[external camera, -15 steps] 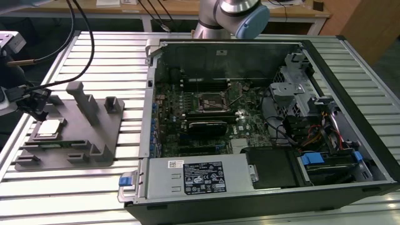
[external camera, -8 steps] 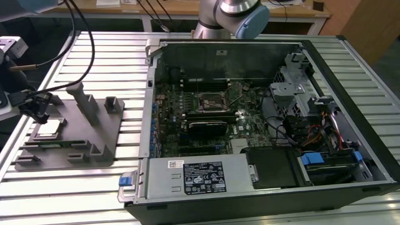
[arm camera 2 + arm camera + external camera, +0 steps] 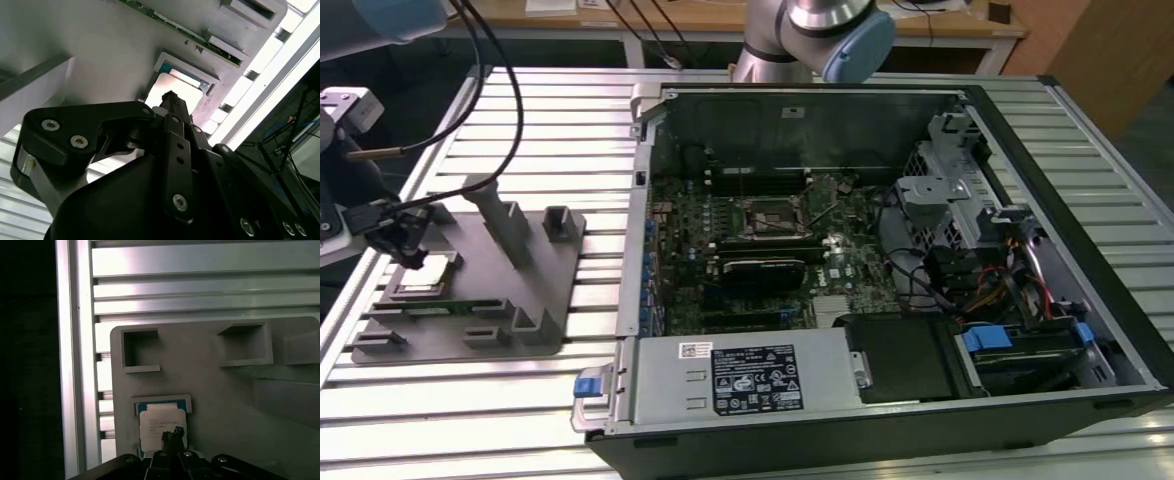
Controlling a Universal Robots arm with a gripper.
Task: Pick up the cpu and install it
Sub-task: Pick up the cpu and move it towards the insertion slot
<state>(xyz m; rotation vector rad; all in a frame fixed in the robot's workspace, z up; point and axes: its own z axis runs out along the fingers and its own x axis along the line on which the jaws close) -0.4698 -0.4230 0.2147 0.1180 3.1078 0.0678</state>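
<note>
The cpu is a small pale silvery square lying flat in a shallow pocket of the grey fixture tray, toward the exterior view's left. In both wrist views the cpu sits in its framed recess. My gripper hangs right over the cpu, its dark narrow tip pointing at the chip's top plate. The two fingers stand pressed together with nothing between them. Whether the tip touches the plate I cannot tell. The black socket frame sits on the motherboard inside the open computer case.
The open computer case lies on the slatted aluminium table, to the exterior view's right of the tray. Upright posts rise from the tray close to the gripper. Cables hang over the table's far left. Other square pockets line the tray.
</note>
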